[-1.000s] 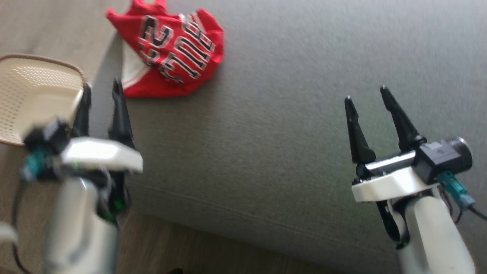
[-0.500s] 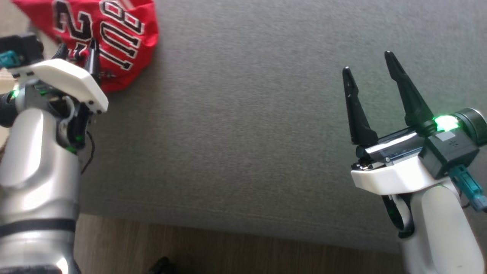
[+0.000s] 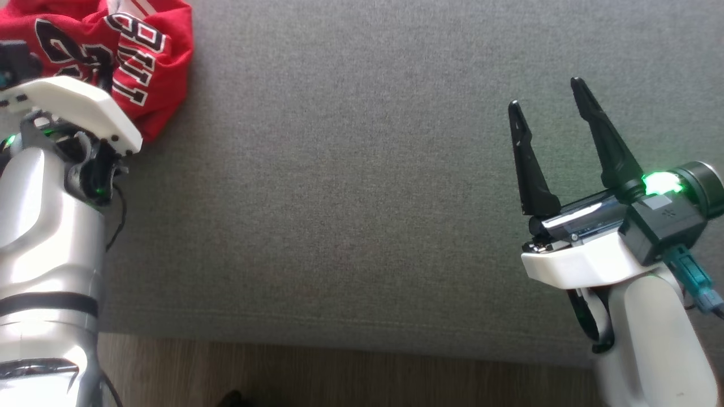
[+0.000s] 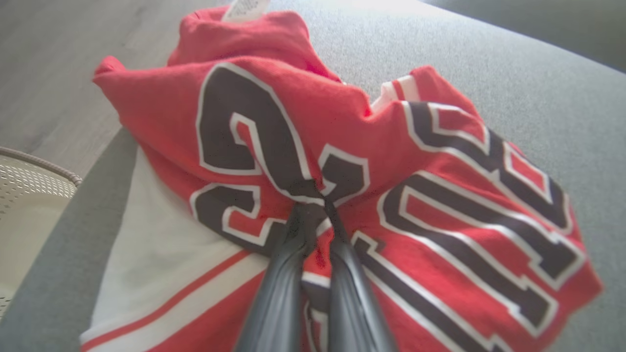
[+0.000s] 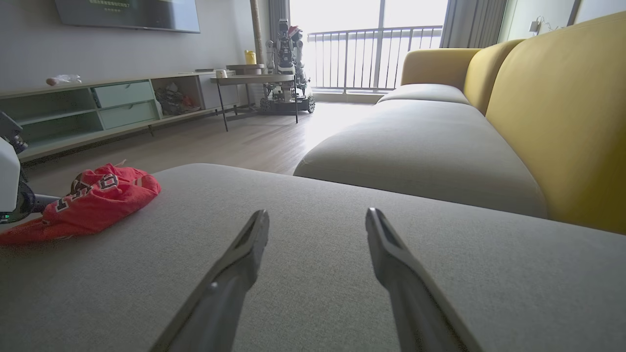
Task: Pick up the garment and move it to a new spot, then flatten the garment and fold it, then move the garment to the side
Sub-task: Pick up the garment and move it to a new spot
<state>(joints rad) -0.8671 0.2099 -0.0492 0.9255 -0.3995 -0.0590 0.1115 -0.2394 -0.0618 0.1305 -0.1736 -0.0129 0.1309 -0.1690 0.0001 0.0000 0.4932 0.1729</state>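
Basket point(image 4: 29, 188): cream plastic with fine perforations and a thin brown rim, off the left edge of the cushion, seen in the left wrist view.
Garment point(image 3: 144, 73): red knit jersey, crumpled in a loose heap at the cushion's far left corner. It has a white side panel with red stripes.
Garment lettering: large block characters in black with white outlines. A "2" reads clearly in the left wrist view, while the other characters are creased and cannot be read whole.
Garment tag point(image 4: 243, 7): small and white, at the top of the heap, its print too blurred to read.
Left gripper point(image 4: 313, 198): dark tapered fingers pressed together, pinching a fold of the red fabric at the "2". In the head view the fingers show past its white housing.
Cushion point(image 3: 350, 198): grey woven upholstery, flat and matte, with a seam running along its near edge.
Floor point(image 3: 339, 376): brown wood-grain boards below the near edge.
Right gripper point(image 3: 544, 93): two long black pointed fingers spread wide and holding nothing, over the cushion's right side, well apart from the garment.
Wrist light point(image 3: 659, 182): glowing green on the black housing.
Sofa back point(image 5: 562, 107): mustard-yellow fabric, rounded, right of the grey seats.
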